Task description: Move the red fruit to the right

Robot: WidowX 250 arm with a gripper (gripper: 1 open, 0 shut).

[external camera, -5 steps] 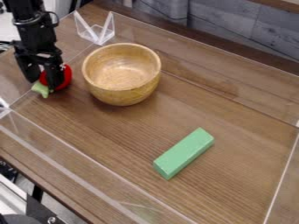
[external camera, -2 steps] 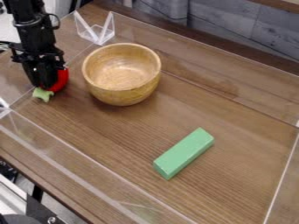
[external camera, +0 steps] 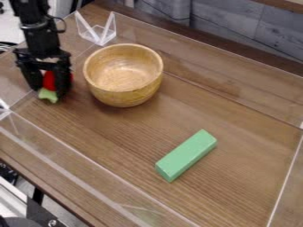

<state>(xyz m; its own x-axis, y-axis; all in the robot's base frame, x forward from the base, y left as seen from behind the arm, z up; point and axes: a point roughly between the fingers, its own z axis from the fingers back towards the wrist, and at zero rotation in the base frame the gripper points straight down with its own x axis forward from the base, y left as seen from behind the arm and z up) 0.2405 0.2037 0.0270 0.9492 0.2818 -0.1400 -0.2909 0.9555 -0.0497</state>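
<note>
I see my gripper [external camera: 45,78] pointing down, its jaws spread around the red fruit [external camera: 51,83], left of the bowl [external camera: 123,74].

A: Obstacles on the table [external camera: 236,97]?
B: Wooden bowl [external camera: 123,74] sits just right of the gripper [external camera: 45,82], blocks a straight path rightward. Green block [external camera: 187,155] lies well apart, lower middle, tilted.
A: Free room?
B: Wide bare wood between bowl and block, and right of both. Also a strip in front of the bowl.
A: Edges?
B: Clear walls [external camera: 71,182] ring the table; the near wall runs close along the left front, so little space beside the gripper there.
</note>
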